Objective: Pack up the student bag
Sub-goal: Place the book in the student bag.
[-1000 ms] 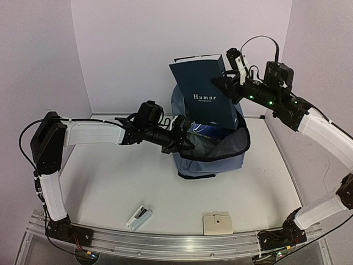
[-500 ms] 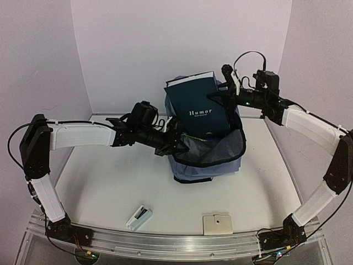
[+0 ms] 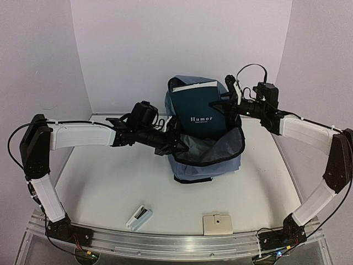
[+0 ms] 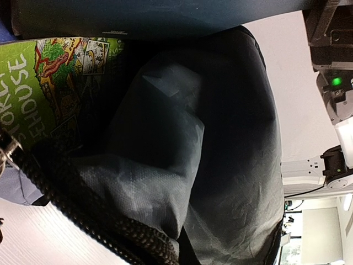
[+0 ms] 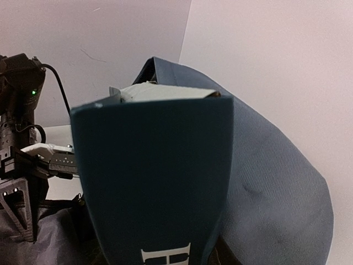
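The student bag (image 3: 212,163), slate-blue with black lining, stands upright mid-table with its mouth wide. My left gripper (image 3: 175,144) is shut on the bag's near-left rim and holds it open. A dark teal book titled "Humor" (image 3: 196,110) stands upright, its lower part inside the bag; my right gripper (image 3: 222,105) is shut on its right edge. In the left wrist view I see the black lining (image 4: 220,165), a green illustrated book (image 4: 49,72) inside, and the teal book (image 4: 165,16) above it. The teal book (image 5: 154,176) fills the right wrist view and hides those fingers, with blue bag fabric (image 5: 276,187) behind.
A small white object (image 3: 139,217) and a flat beige box (image 3: 218,224) lie near the table's front edge. Walls close in behind and on both sides. A thick black cord (image 4: 83,215) of the bag crosses the left wrist view.
My right gripper has come down and slightly left, sinking the teal book deeper into the bag. The left gripper keeps its hold on the rim, and the bag has shifted a little left.
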`<state>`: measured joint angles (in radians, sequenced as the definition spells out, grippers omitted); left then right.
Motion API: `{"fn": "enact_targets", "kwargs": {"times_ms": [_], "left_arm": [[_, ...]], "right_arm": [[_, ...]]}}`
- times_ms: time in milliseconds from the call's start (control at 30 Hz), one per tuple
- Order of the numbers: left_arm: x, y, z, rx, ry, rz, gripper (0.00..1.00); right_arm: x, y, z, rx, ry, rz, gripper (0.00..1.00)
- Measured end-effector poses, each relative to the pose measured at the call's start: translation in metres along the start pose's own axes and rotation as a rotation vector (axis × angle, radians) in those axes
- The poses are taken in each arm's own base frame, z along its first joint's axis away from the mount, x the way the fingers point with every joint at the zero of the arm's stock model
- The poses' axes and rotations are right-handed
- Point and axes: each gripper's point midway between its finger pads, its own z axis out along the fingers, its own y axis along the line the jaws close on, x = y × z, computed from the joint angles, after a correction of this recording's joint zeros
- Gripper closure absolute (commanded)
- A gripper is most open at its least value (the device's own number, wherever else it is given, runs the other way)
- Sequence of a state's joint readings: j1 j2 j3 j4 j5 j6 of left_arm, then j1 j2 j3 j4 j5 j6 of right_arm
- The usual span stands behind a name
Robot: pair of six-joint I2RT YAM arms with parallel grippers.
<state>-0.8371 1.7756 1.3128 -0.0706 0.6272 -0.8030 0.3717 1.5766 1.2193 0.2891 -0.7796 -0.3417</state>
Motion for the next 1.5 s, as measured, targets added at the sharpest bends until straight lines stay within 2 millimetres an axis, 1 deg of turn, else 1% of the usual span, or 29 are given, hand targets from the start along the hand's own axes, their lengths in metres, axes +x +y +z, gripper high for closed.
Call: {"fn": "enact_targets", "kwargs": {"times_ms": [367, 467, 567, 700, 833, 967, 1033, 1067, 1267, 1400, 1500], "left_arm": [[-0.001, 0.000, 0.000, 0.003, -0.007, 0.007, 1.00], [0.002, 0.001, -0.002, -0.002, -0.014, 0.010, 1.00], [0.004, 0.001, -0.005, -0.008, -0.021, 0.014, 1.00], [0.007, -0.002, -0.007, -0.005, -0.019, 0.024, 1.00], [0.014, -0.002, -0.007, -0.003, -0.003, 0.032, 1.00], [0.017, -0.001, -0.007, -0.004, 0.003, 0.035, 1.00], [0.019, -0.001, -0.007, 0.000, 0.008, 0.042, 1.00], [0.020, -0.001, -0.008, -0.001, 0.009, 0.046, 1.00], [0.026, -0.004, -0.013, 0.003, 0.013, 0.067, 1.00], [0.028, -0.004, -0.017, -0.002, 0.005, 0.080, 1.00], [0.030, -0.004, -0.022, -0.011, -0.008, 0.085, 1.00]], "right_arm": [[0.021, 0.003, -0.025, 0.134, 0.003, 0.050, 0.92], [0.027, 0.009, -0.037, 0.162, 0.013, 0.067, 0.92], [0.026, 0.018, -0.047, 0.153, 0.012, 0.082, 0.94], [0.015, 0.030, -0.058, 0.112, -0.002, 0.119, 0.96], [-0.008, 0.043, -0.073, 0.075, -0.030, 0.158, 0.98], [-0.034, 0.057, -0.084, 0.016, -0.074, 0.193, 0.97], [-0.038, 0.062, -0.085, -0.009, -0.081, 0.210, 0.97], [-0.036, 0.062, -0.084, -0.016, -0.075, 0.221, 0.98], [0.000, 0.060, -0.066, -0.007, 0.026, 0.275, 0.99], [0.005, 0.062, -0.061, 0.008, 0.050, 0.269, 0.99], [0.009, 0.062, -0.054, 0.037, 0.095, 0.272, 0.99]]}}
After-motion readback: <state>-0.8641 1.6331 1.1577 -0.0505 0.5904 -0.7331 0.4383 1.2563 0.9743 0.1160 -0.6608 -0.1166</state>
